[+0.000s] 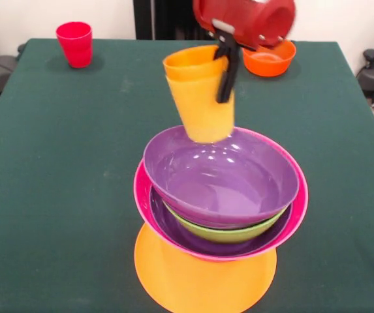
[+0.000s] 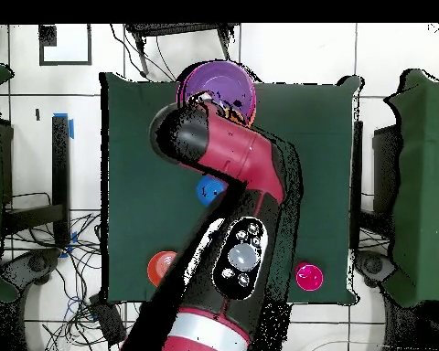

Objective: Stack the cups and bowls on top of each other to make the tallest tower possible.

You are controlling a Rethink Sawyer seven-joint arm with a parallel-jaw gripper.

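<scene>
tower (image 1: pixel 220 215): built so far on the green surface (image 1: pixel 56 163); orange bowl (image 1: pixel 203 277) as base, apparently upside down, then pink bowl (image 1: pixel 290 215), a purple bowl (image 1: pixel 180 231), lime green bowl (image 1: pixel 229 231), top purple bowl (image 1: pixel 220 176)
gripper (image 1: pixel 224 75): black fingers (image 1: pixel 224 81) pinching the rim of two nested yellow-orange cups (image 1: pixel 200 98), one finger outside the wall, the other hidden inside
cups' place: tilted, hanging over the 12 o'clock rim of the top purple bowl, base near or touching the rim, cannot tell which
done: five bowls stacked, by my count
left: set the held cups; red cup (image 1: pixel 74 43) at 10 o'clock of the surface, red-orange bowl (image 1: pixel 269 60) at 1 o'clock, blue bowl (image 2: pixel 210 190) seen only from overhead, all well apart from the tower
progress: roughly halfway, judging by the loose pieces
materials: glossy smooth plastic, highlights on the purple bowl; surface looks matte, cloth-like
shapes: round shallow bowls, tapered tumblers narrower than any bowl
</scene>
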